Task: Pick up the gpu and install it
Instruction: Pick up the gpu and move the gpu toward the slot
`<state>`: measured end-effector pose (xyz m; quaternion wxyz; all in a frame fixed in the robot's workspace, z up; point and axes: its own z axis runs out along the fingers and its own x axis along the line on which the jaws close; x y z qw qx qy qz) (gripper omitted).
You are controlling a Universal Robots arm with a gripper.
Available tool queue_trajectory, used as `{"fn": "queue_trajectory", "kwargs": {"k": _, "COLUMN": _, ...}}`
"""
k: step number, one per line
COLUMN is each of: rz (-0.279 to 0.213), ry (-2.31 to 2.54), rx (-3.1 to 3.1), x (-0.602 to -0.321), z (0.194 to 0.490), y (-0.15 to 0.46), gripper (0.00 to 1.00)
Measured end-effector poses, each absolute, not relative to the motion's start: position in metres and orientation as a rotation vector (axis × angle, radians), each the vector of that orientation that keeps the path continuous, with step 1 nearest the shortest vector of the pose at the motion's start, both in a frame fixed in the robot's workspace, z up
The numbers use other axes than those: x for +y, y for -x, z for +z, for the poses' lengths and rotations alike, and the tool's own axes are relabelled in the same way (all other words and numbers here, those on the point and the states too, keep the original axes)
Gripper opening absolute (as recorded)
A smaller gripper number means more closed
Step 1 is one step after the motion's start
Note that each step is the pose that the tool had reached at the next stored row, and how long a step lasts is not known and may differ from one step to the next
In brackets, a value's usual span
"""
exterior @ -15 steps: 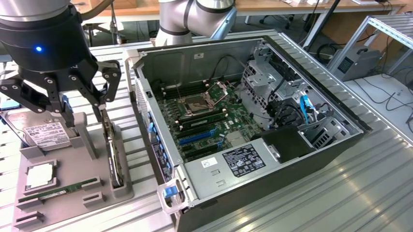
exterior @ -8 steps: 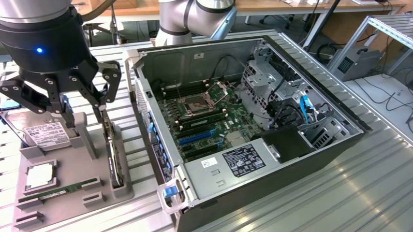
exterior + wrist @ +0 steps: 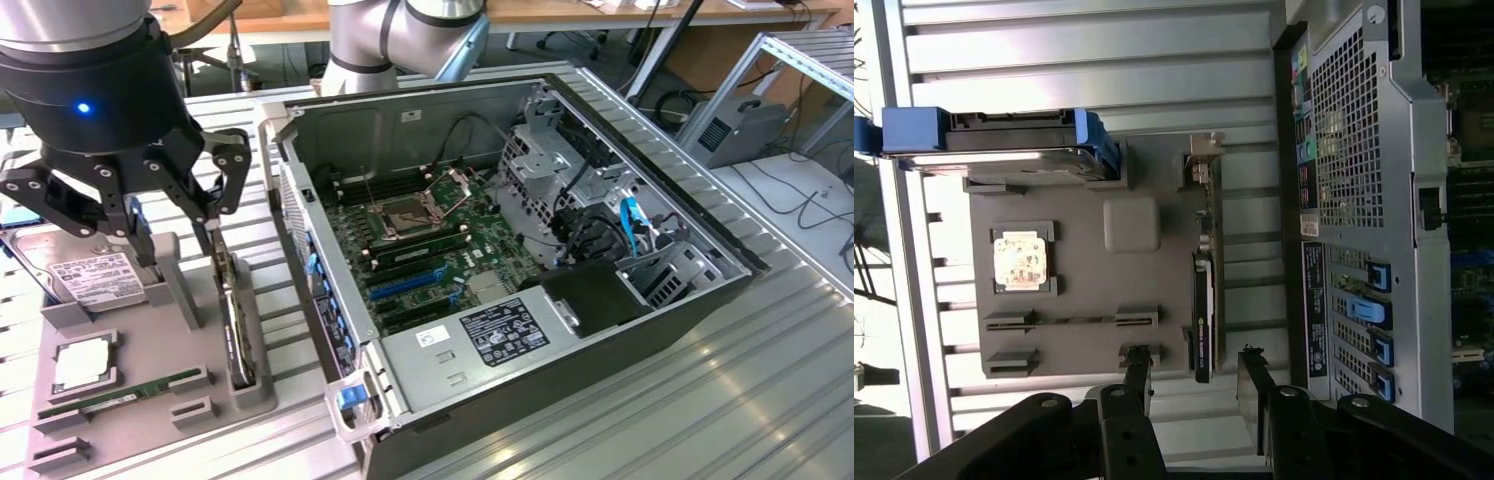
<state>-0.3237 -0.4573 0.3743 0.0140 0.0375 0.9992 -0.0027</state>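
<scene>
Hovering over the gpu (image 3: pixel 240 335) — pincer (image 3: pixel 180 265) released

Hangs above the grey holder (image 3: pixel 134 340) on the slatted desk (image 3: pixel 694 400), fingers (image 3: pixel 1137 385) spread wide, gripping nothing. Straddles, in the wrist view, the line of the gpu standing on edge in the holder's long slot — a gap on either side. Finds in the same holder a labelled hard drive (image 3: pixel 87 280), a processor (image 3: pixel 83 365) and a green RAM stick (image 3: pixel 120 395). Leaves the open computer case (image 3: pixel 534 250) just beside the holder, on the exterior view's right.
</scene>
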Motion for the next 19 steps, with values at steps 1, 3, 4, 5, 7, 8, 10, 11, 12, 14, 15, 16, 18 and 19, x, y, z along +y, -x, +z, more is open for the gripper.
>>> {"fn": "queue_trajectory", "kwargs": {"k": 1, "rz": -0.008, "ry": -0.117, "rx": 3.111, "x": -0.4573, "z": 0.374, "y": 0.3236, "gripper": 0.48}}
{"fn": "queue_trajectory", "kwargs": {"k": 3, "rz": -0.008, "ry": -0.117, "rx": 3.111, "x": -0.4573, "z": 0.3735, "y": 0.3236, "gripper": 0.48}}
{"fn": "queue_trajectory", "kwargs": {"k": 4, "rz": -0.009, "ry": -0.117, "rx": 3.111, "x": -0.4573, "z": 0.3733, "y": 0.3237, "gripper": 0.48}}
{"fn": "queue_trajectory", "kwargs": {"k": 5, "rz": -0.009, "ry": -0.117, "rx": 3.111, "x": -0.4573, "z": 0.3731, "y": 0.3237, "gripper": 0.48}}
{"fn": "queue_trajectory", "kwargs": {"k": 7, "rz": -0.009, "ry": -0.117, "rx": 3.111, "x": -0.4573, "z": 0.3727, "y": 0.3236, "gripper": 0.48}}
{"fn": "queue_trajectory", "kwargs": {"k": 8, "rz": -0.009, "ry": -0.117, "rx": 3.111, "x": -0.4573, "z": 0.3726, "y": 0.3237, "gripper": 0.48}}
{"fn": "queue_trajectory", "kwargs": {"k": 10, "rz": -0.008, "ry": -0.117, "rx": 3.111, "x": -0.4573, "z": 0.3722, "y": 0.3237, "gripper": 0.48}}
{"fn": "queue_trajectory", "kwargs": {"k": 11, "rz": -0.009, "ry": -0.117, "rx": 3.111, "x": -0.4573, "z": 0.372, "y": 0.3237, "gripper": 0.48}}
{"fn": "queue_trajectory", "kwargs": {"k": 12, "rz": -0.009, "ry": -0.117, "rx": 3.111, "x": -0.4573, "z": 0.3717, "y": 0.3237, "gripper": 0.48}}
{"fn": "queue_trajectory", "kwargs": {"k": 14, "rz": -0.008, "ry": -0.117, "rx": 3.111, "x": -0.4573, "z": 0.3712, "y": 0.3237, "gripper": 0.48}}
{"fn": "queue_trajectory", "kwargs": {"k": 15, "rz": -0.008, "ry": -0.117, "rx": 3.111, "x": -0.4573, "z": 0.371, "y": 0.3236, "gripper": 0.48}}
{"fn": "queue_trajectory", "kwargs": {"k": 16, "rz": -0.009, "ry": -0.117, "rx": 3.111, "x": -0.4573, "z": 0.3708, "y": 0.3237, "gripper": 0.48}}
{"fn": "queue_trajectory", "kwargs": {"k": 18, "rz": -0.009, "ry": -0.117, "rx": 3.111, "x": -0.4573, "z": 0.3705, "y": 0.3236, "gripper": 0.48}}
{"fn": "queue_trajectory", "kwargs": {"k": 19, "rz": -0.009, "ry": -0.117, "rx": 3.111, "x": -0.4573, "z": 0.3703, "y": 0.3237, "gripper": 0.48}}
